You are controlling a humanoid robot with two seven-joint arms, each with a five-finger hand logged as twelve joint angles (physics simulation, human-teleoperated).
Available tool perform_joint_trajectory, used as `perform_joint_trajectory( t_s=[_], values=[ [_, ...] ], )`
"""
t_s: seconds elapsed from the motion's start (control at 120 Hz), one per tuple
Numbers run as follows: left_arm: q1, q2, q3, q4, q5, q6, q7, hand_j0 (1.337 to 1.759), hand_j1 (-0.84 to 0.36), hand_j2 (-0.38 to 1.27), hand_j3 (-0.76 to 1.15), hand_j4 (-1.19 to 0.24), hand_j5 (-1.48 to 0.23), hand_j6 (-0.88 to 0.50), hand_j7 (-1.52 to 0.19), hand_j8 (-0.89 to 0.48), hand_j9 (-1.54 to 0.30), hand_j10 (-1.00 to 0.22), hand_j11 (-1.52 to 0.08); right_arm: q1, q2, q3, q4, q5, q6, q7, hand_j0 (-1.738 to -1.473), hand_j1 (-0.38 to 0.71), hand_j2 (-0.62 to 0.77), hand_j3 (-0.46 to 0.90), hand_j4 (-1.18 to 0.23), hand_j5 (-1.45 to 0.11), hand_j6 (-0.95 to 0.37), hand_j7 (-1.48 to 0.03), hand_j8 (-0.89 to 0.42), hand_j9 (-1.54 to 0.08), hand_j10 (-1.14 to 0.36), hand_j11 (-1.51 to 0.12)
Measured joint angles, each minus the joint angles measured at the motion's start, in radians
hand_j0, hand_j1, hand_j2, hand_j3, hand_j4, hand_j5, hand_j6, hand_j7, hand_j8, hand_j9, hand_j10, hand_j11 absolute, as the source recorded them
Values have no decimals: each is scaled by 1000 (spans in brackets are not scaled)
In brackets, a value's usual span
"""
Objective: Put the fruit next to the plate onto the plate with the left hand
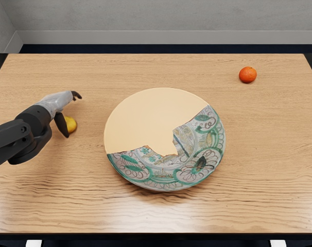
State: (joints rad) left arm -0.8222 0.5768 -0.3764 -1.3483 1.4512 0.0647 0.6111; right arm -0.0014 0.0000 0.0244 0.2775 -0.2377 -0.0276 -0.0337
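A broad round plate (pixel 145 118) lies nearest the camera at the middle of the wooden surface (pixel 259 170). Its upper left part is plain tan, and its lower right part carries green scrollwork with a jagged edge between the two. Nothing rests on it.

To its left, the left arm enters from the picture's left edge, and the left hand (pixel 54 107) hovers low over a small yellow fruit (pixel 71 124). The fruit sits on the surface just beside the plate's left rim, apart from it. The hand covers the fruit's left side, so its long axis and the way it points cannot be made out.

The fingers are spread. One dark-tipped finger (pixel 75 95) reaches out on the far side, and another (pixel 61 126) hangs down across the fruit's near left edge. Whether either touches the fruit cannot be told, and no closed grip shows.

Farther back, well apart at the right, an orange (pixel 247 74) sits alone. A grey wall (pixel 161 20) closes the scene.
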Motion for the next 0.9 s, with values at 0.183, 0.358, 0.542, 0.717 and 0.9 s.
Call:
perform_joint_trajectory(
  t_s=[0.183, 0.358, 0.542, 0.717, 0.9],
  values=[
    [0, 0, 1, 0, -3, 1, 0, 1657, -43, 76, 0, -359, -473, -361, -472, -361, -472, -360, -471, 0, 0, 0, 0, 0, 0, 0, -1658, -349, 0, 0, 0, 0, 0, 0, 0, 0, 0, 0],
    [11, -2, 1, 0, -3, 32, 0, 1657, -142, 98, 0, -432, -569, -434, -568, -434, -567, -433, -567, 0, 0, 0, 0, 0, 0, 0, -1658, -349, 0, 0, 0, 0, 0, 0, 0, 0, 0, 0],
    [11, -2, 0, -1, -4, 47, 0, 1657, -204, 134, 0, -481, -629, -482, -628, -482, -628, -482, -627, 0, 0, 0, 0, 0, 0, 0, -1658, -349, 0, 0, 0, 0, 0, 0, 0, 0, 0, 0],
    [14, -2, 0, -1, -3, 50, 0, 1658, -247, 182, 0, -525, -682, -511, -684, -524, -683, -525, -683, 0, 0, 0, 0, 0, 0, 0, -1658, -349, 0, 0, 0, 0, 0, 0, 0, 0, 0, 0],
    [18, -2, 0, -3, 0, 51, 0, 1655, -262, 204, 0, -576, -719, -493, -738, -503, -743, -563, -743, 0, 0, 0, 0, 0, 0, 0, -1658, -349, 0, 0, 0, 0, 0, 0, 0, 0, 0, 0]
  ],
)
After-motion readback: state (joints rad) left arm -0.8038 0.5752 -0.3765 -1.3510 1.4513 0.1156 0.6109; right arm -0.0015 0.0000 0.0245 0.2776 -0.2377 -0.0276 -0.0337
